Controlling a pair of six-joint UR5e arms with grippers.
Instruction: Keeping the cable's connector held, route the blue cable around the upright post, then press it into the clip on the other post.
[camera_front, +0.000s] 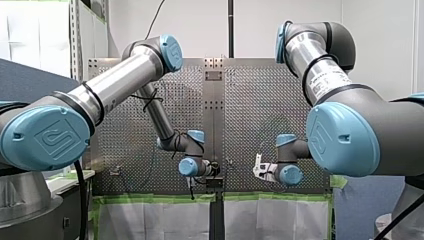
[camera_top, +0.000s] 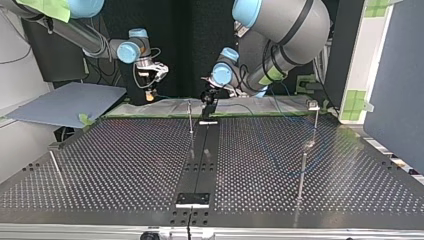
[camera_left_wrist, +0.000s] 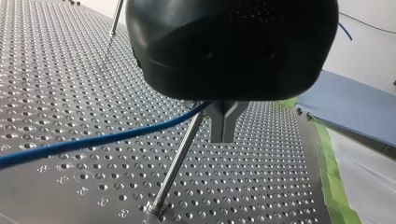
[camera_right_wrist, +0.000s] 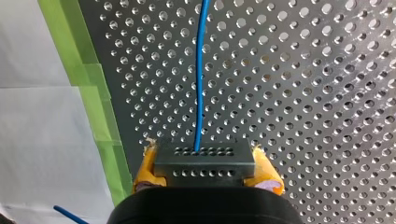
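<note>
Two grippers engaged | my right gripper (camera_right_wrist: 205, 164): yellow pads (camera_right_wrist: 147, 165) clamped on connector (camera_right_wrist: 204, 158), near table edge | blue cable (camera_right_wrist: 201, 74): led from connector far over perforated table (camera_right_wrist: 327, 93) | my left gripper (camera_left_wrist: 224, 136): metal fingers (camera_left_wrist: 218, 123) apparently pinched on cable, just beside upright post (camera_left_wrist: 180, 156) | step: routing, judged early | next: sweep cable round post, connector held.

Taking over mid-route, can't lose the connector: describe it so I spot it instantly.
Follow my right arm, at the top view's left, to its hand at the perforated table's edge. Between its yellow pads sits the connector, a dark grey block with rows of tiny holes. Nothing else is boxy, and the blue cable ends in it.
</note>
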